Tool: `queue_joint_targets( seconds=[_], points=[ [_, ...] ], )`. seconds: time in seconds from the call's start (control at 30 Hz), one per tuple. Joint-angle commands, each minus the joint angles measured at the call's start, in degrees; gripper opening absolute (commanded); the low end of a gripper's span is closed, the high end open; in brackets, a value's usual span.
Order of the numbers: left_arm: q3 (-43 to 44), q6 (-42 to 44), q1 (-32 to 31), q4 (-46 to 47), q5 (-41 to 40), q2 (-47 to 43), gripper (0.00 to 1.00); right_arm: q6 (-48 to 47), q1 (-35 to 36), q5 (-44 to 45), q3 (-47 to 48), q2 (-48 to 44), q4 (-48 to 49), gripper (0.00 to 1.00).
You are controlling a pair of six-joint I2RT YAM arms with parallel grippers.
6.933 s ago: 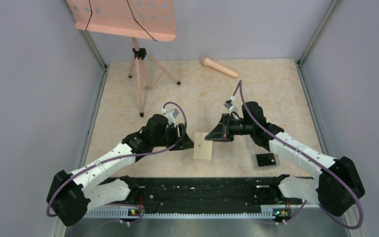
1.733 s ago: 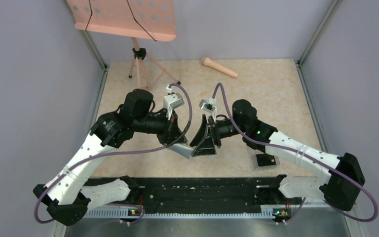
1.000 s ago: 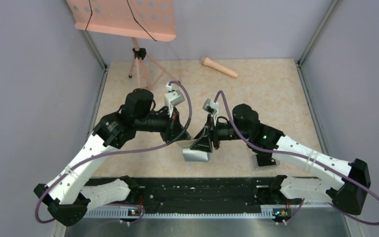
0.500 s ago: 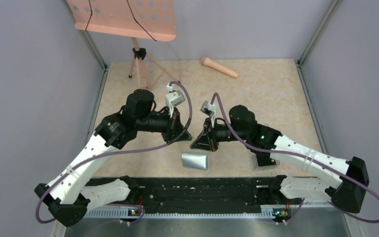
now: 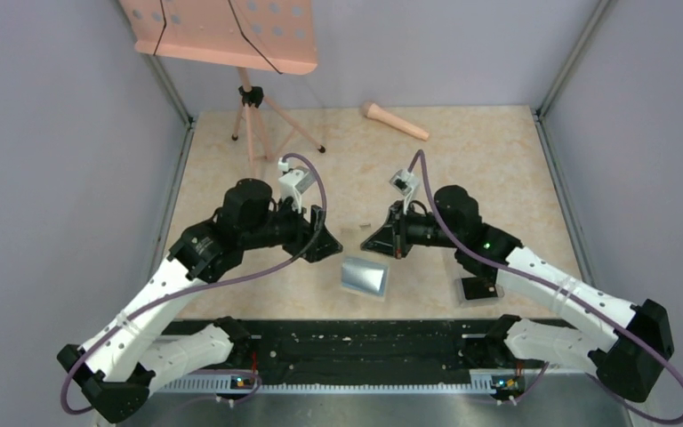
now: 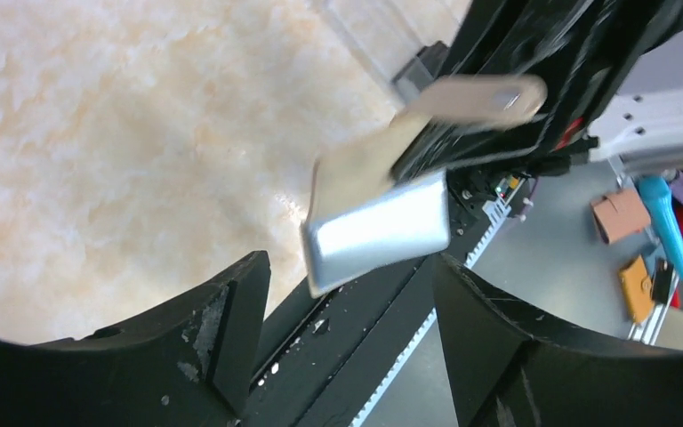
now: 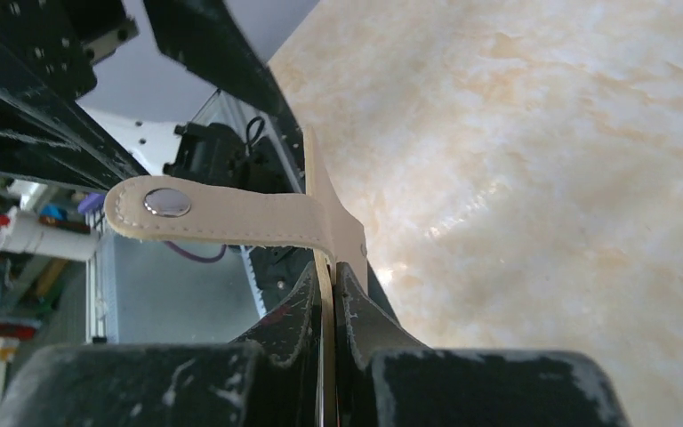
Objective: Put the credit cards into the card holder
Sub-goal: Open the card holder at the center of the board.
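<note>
The card holder (image 5: 365, 276) is open and shows its light blue inside; it sits between the two grippers, near the table's front. My right gripper (image 5: 379, 242) is shut on its beige flap, edge-on between the fingers in the right wrist view (image 7: 327, 267), with the snap strap (image 7: 222, 216) sticking out to the left. My left gripper (image 5: 325, 243) is open and empty, just left of the holder. The left wrist view shows the holder (image 6: 378, 231) beyond its open fingers. A small dark flat item (image 5: 480, 289), seemingly the cards, lies at the right under my right forearm.
A pink music stand (image 5: 251, 133) stands at the back left, its desk (image 5: 222, 31) overhanging the table. A pink microphone (image 5: 396, 121) lies at the back middle. A black rail (image 5: 365, 342) runs along the near edge. Walls enclose three sides.
The left gripper has drawn back to the left, away from the holder. The right gripper has moved right and back with the flap, and the holder has shifted a little right.
</note>
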Motion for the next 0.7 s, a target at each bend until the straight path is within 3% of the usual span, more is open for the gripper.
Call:
queue_joint_targets(
  seconds=[0.0,0.23,0.67],
  points=[
    [-5.59,-7.89,0.77,3.58,-7.07,-0.93,0.72,6.65,-8.07,-8.83,-3.31,-2.93,6.87,0.0],
    [-14.6,-13.97,2.11,9.52,-5.64,-0.14,0.72,11.61,-14.21,-21.31,-4.54,-3.15,12.73,0.0],
    [-16.57,-13.84,2.22,15.49,-2.36,2.13,0.71,16.86,-14.24,-23.9,-6.3,-1.5,20.39,0.0]
  ],
)
